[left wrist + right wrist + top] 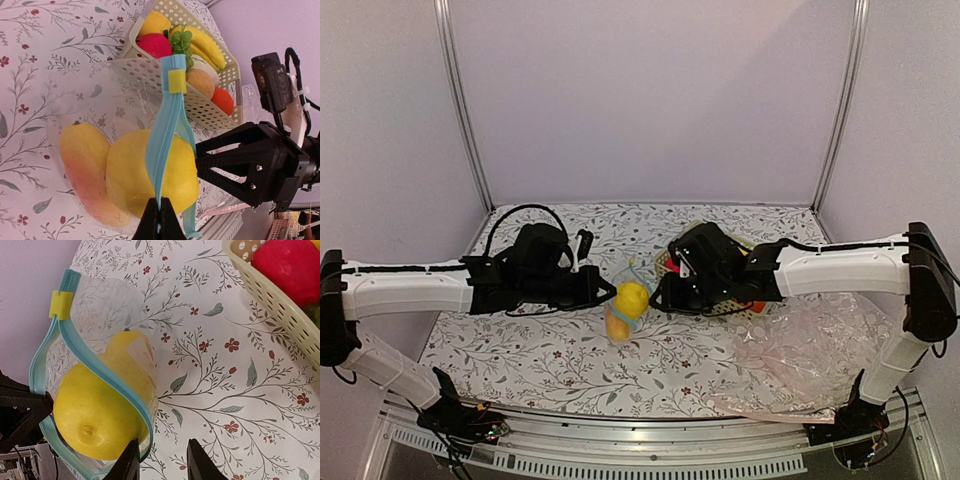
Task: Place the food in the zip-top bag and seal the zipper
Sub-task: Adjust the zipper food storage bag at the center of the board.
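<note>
The left end effector (159, 210) is seen pressed together, and the light blue zipper (162, 150) is pinched between its tips. Straight ahead of those tips the strip is drawn up and away, with a small yellow slider (177, 81) sitting at its far end. Directly beyond the pinch, the rounded yellow fruit (145, 175) is lodged in the mouth of the zip-top bag (107, 305), and the longer orange-yellow fruit (85, 165) is pressed against it, deeper behind the clear plastic. The mouth is held apart around the round fruit, one blue strip across its front and one behind; it is not sealed. The bag is held up above the flowered desk (540, 360), between the two end effectors. Across from it, the right end effector (164, 447) is spread, bare desk showing in its gap, with one finger right at the bag's edge. Off behind that end effector a perforated basket (150, 75) of other fruit is set, and nearer its arm's base a pinkish sheet (810, 350) is spread out.
</note>
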You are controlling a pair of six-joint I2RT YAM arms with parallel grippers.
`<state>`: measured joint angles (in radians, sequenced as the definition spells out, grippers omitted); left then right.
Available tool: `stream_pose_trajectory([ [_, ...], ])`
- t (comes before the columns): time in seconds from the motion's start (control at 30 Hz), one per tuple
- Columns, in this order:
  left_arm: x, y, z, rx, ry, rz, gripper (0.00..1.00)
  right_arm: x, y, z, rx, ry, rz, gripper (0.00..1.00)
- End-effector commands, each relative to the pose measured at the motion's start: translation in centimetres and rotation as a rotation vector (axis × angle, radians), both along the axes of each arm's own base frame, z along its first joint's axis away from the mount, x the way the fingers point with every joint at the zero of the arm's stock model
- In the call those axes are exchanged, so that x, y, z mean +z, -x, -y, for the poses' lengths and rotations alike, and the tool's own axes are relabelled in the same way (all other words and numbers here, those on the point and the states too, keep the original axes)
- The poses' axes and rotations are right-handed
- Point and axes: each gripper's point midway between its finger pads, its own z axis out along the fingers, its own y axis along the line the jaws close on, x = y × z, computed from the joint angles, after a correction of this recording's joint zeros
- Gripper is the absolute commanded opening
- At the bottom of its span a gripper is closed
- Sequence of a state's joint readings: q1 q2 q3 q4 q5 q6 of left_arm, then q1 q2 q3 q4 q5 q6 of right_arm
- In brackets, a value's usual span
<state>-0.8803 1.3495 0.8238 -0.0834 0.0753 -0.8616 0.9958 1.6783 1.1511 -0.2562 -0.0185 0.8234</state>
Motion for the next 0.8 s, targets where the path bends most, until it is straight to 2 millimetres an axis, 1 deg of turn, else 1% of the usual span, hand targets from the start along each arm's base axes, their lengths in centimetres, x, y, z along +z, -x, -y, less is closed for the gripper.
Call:
stream_pose_trajectory([
  [0.0,0.5,-0.4,-0.1,0.003,0.027,0.016,0.00,-0.6,-0.1,-0.9,0.007,0.015,-0.017,0.32],
  [0.07,0.5,-0.4,-0.1,0.001,0.027,0.016,0.00,-0.7,-0.2,-1.1,0.009,0.017,-0.019,0.31],
  [0.2,0.6,-0.4,0.0,-0.002,0.031,0.017,0.00,-1.6,-0.4,-1.3,0.002,0.039,-0.033,0.26],
  [0.33,0.6,-0.4,0.1,-0.009,0.036,0.021,0.00,-1.9,-0.4,-2.2,0.019,0.032,-0.050,0.21],
  [0.5,0.7,-0.4,0.0,-0.008,0.035,0.032,0.00,-2.1,-0.3,-3.1,0.040,0.013,-0.071,0.19],
  [0.67,0.3,-0.6,-0.7,0.020,0.015,0.050,0.00,-2.1,0.7,-3.3,0.047,-0.031,-0.129,0.19],
  [0.73,0.0,-0.8,-1.2,0.039,-0.002,0.055,0.00,-1.9,1.1,-3.4,0.043,-0.064,-0.147,0.19],
  [0.77,-0.1,-0.9,-1.4,0.049,-0.009,0.058,0.00,-1.5,1.2,-3.4,0.032,-0.090,-0.153,0.19],
])
